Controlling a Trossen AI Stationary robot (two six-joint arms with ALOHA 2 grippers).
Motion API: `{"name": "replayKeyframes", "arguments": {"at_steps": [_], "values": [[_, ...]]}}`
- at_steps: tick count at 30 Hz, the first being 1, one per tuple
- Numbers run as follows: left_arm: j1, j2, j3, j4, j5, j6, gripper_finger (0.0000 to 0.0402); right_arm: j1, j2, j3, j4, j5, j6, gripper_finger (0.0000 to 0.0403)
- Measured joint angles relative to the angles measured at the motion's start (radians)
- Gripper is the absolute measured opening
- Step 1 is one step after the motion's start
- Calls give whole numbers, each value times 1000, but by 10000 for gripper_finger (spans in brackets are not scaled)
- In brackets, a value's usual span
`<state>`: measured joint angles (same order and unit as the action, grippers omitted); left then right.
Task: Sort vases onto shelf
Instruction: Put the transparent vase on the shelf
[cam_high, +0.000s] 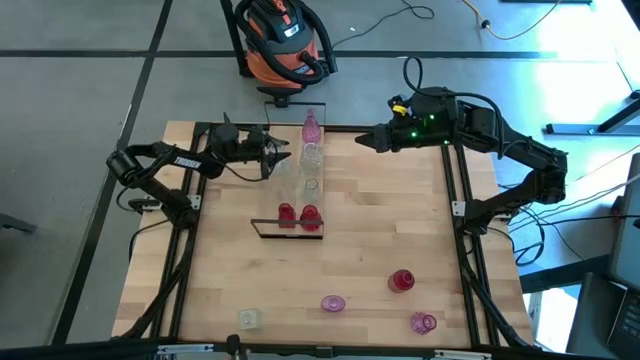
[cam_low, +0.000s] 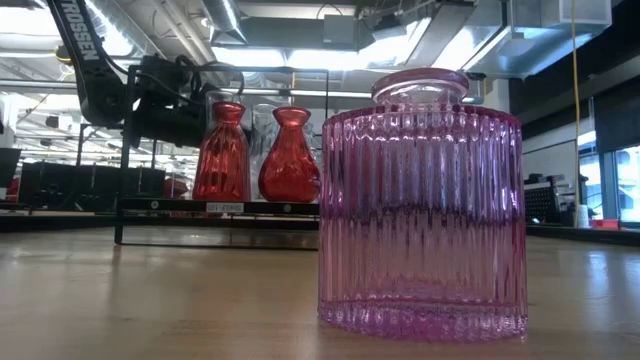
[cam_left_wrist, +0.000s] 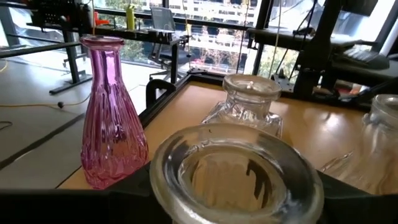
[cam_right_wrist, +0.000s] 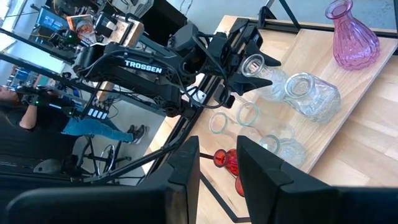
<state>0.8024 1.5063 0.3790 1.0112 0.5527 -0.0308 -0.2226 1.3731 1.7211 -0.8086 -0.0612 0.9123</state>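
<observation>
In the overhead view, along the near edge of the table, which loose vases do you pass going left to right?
Clear vase → pink vase → red vase → pink vase lying near the right corner.

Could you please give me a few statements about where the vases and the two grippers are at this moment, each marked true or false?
1. Two red vases stand side by side at one end of the shelf. True.
2. The left gripper is parked at the table's near edge, away from the shelf. False: it is at the shelf, shut on a clear vase.
3. The right gripper holds a pink vase. False: it is open and empty, near the table's far edge.
4. A tall pink vase stands at the shelf's far end. True.
5. Several vases stand loose on the table, off the shelf. True.
</observation>
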Motion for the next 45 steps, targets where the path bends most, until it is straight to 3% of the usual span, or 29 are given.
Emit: {"name": "replayKeyframes", "arguments": {"at_steps": [7, 12, 16, 23, 30, 33, 35, 38, 41, 45], "values": [[0, 0, 0, 127, 26, -133, 190, 0, 0, 0, 0, 0, 0, 91], [0, 0, 0, 107, 44, -202, 192, 0, 0, 0, 0, 0, -4, 91], [-13, 0, 0, 48, 53, -191, 218, 0, 0, 0, 0, 0, -22, 91], [-9, 0, 1, 84, 46, -190, 274, 0, 0, 0, -1, 0, -27, 91], [-8, -34, 1, 393, 102, -473, 282, 0, 0, 0, -1, -2, -34, 91], [13, -108, 1, 428, 97, -576, 276, 0, 0, 0, -1, 10, -69, 91], [41, -172, 2, 337, 98, -618, 265, 0, 0, 0, 0, 26, -91, 91], [103, -287, 2, -5, 109, -591, 238, 0, 0, 0, 0, 51, -140, 91], [155, -402, 2, -379, 37, -492, 201, 0, 0, 0, 0, 70, -185, 91], [173, -512, 2, -689, -42, -376, 148, 0, 0, 0, 0, 80, -240, 91]]}}
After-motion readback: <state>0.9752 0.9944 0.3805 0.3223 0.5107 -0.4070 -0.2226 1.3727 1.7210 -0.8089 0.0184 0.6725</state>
